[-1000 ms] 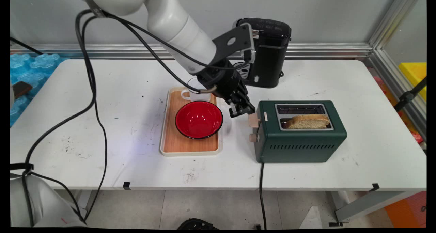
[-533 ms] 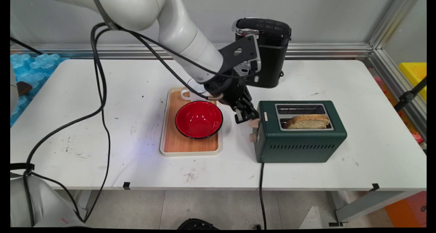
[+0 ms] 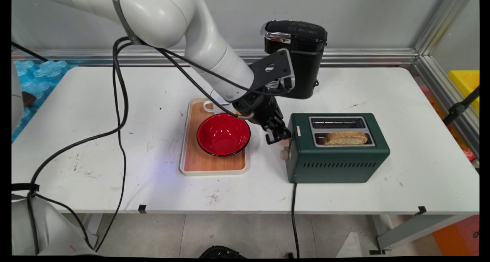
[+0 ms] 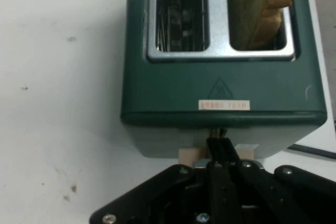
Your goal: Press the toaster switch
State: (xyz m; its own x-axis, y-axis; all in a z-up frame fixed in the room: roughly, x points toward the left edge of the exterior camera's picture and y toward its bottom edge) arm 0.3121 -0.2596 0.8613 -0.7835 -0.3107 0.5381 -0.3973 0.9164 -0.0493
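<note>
Claw [image 3: 278,136] pressed together, tips on the beige lever [image 4: 190,156] at the green toaster's [image 3: 338,156] end. Bread slice [image 3: 345,138] sits in near slot. Red bowl [image 3: 223,134] on tray [image 3: 214,166] beside.

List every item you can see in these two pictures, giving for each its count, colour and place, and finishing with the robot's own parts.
Toaster: one, dark green, right of centre on the table.
Bread slice: one, brown, sunk in the toaster's near slot.
Lever: one, beige, on the toaster's left end.
Knob: one, beige, below the lever.
Tray: one, wood with cream rim, mid-table.
Bowl: one, red, on the tray.
Mug: one, white, at the tray's far end, mostly hidden.
Coffee machine: one, black, at the back.
Table: one, white.
Gripper: one, black, fingers shut, on the lever.
</note>
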